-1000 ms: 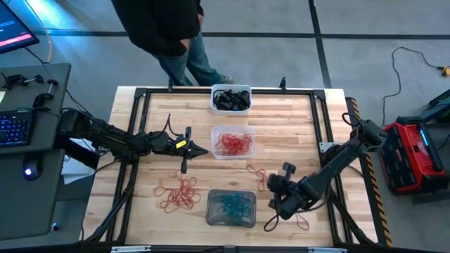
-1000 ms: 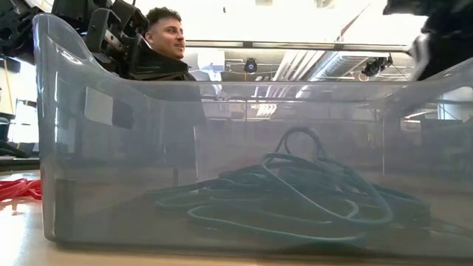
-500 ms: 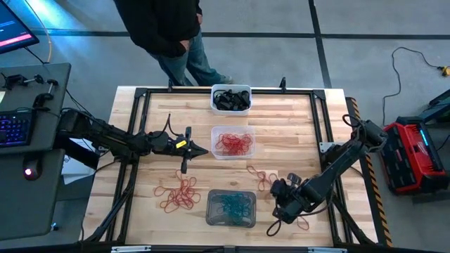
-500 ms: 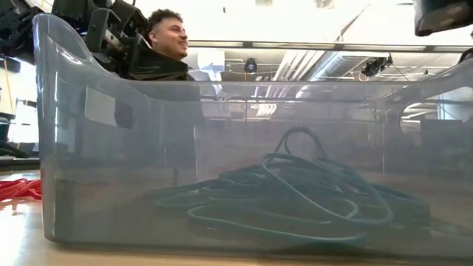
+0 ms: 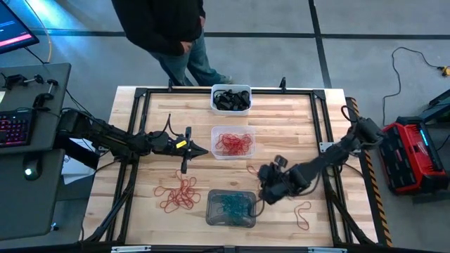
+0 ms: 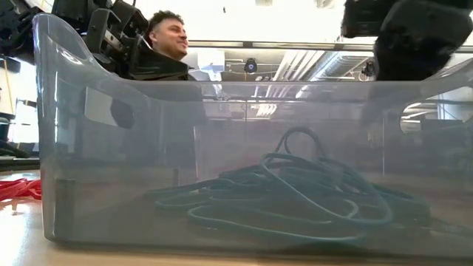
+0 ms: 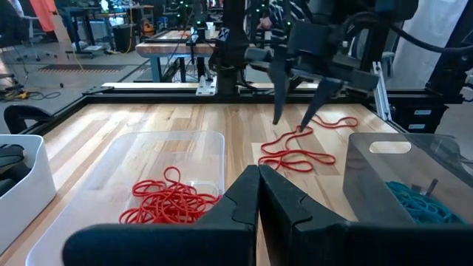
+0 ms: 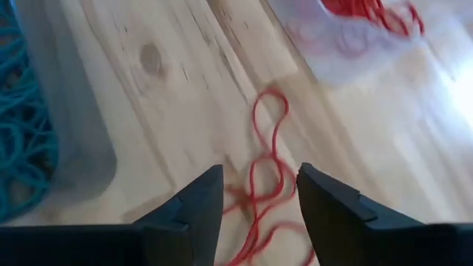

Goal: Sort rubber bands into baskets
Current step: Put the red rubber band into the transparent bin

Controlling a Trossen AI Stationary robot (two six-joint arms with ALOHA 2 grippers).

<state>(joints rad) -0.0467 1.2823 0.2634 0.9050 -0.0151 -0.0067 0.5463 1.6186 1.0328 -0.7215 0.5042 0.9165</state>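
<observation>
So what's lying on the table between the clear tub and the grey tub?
Bare wood in the high view, clear tub to grey tub; loose red bands lie off to one side.

— Right arm? Right gripper [image 5: 261,190]?
— Reaching in from the right edge of the table toward its middle, forearm low and slanted toward the near edge. Fingers [image 8: 194,198] spread apart, pointing down at the wood, nothing between them.
— Left arm? Left gripper [image 5: 204,150]?
— Stretched in from the left edge, level, roughly parallel to the far edge. Fingers [image 7: 244,193] pressed together, tips meeting, empty. Hanging above the wood, left of centre.
</observation>
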